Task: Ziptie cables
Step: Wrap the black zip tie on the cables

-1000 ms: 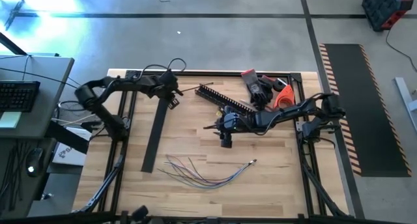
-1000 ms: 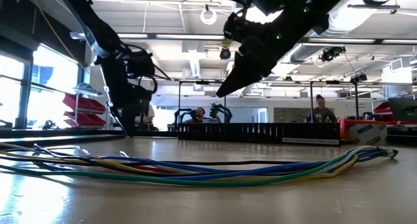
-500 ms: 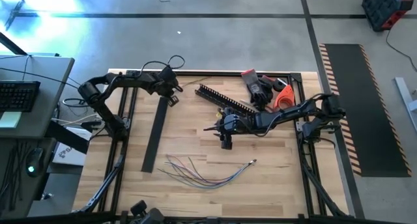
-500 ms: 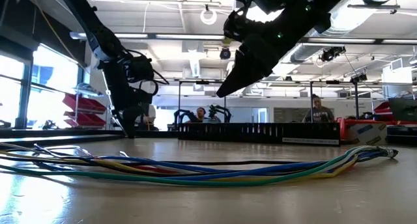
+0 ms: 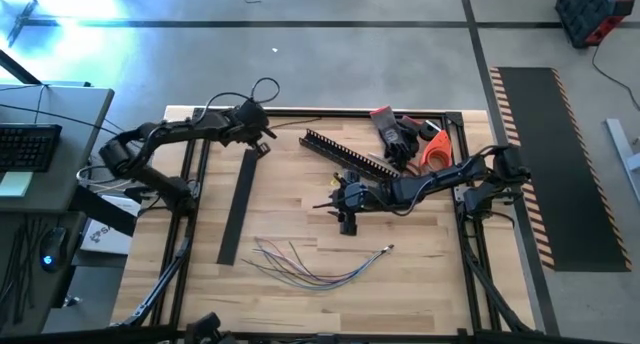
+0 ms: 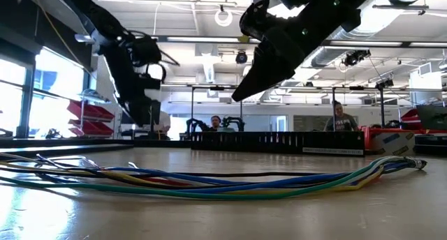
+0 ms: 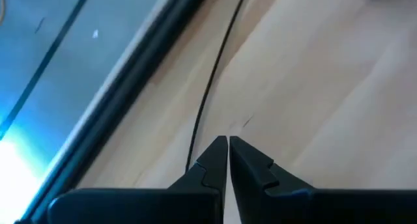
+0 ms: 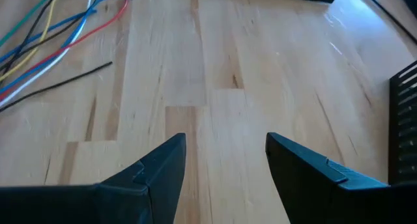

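Thin limp cables (image 5: 318, 266) on pale planked wood; left fingers (image 7: 228, 160) pressed together, right fingers (image 8: 163, 168) spread.

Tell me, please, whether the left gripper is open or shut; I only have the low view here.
Observer: The left gripper is shut, its fingertips pressed together.
Operator: Is it holding anything?
Observer: A thin dark strand runs away from beside its tips; whether it is pinched, I cannot tell.
Operator: And the right one, please?
Observer: The right gripper is open over a bare part of the table, apart from the cables.
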Available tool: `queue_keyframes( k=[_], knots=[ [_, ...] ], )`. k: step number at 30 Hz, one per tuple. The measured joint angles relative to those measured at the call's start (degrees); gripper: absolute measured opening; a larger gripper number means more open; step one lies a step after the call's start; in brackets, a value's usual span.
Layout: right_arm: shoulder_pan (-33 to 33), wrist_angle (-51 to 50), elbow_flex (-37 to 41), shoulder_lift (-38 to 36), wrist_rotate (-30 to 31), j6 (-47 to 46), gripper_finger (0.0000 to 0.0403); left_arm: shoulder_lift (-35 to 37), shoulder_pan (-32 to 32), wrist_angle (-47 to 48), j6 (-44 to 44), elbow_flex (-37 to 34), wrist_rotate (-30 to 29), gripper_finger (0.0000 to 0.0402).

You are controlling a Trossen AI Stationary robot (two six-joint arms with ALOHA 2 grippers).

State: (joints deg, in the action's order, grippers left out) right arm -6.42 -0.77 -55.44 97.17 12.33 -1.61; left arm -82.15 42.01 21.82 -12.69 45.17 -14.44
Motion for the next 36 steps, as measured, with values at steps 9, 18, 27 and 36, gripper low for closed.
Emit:
queue_keyframes(
  k=[9,18,27,36],
  knots=[
    [-0.41,2.23,0.0,-0.01,0.93,-1.14,0.0201,1.36,2.56,-4.61,3.63,0.08,9.48,0.0003],
    [-0.46,2.26,0.0,-0.02,0.93,-2.05,0.0201,-12.81,10.9,-5.35,2.93,1.14,9.62,0.0072],
    [-0.44,2.24,0.0,-0.02,0.96,-2.02,0.0201,-17.82,12.62,-5.27,1.39,3.08,10.92,0.0081],
    [-0.45,2.03,0.0,-0.02,0.97,-2.44,0.0201,-17.7,12.43,-3.99,-0.48,3.01,12.05,0.0005]
  ],
)
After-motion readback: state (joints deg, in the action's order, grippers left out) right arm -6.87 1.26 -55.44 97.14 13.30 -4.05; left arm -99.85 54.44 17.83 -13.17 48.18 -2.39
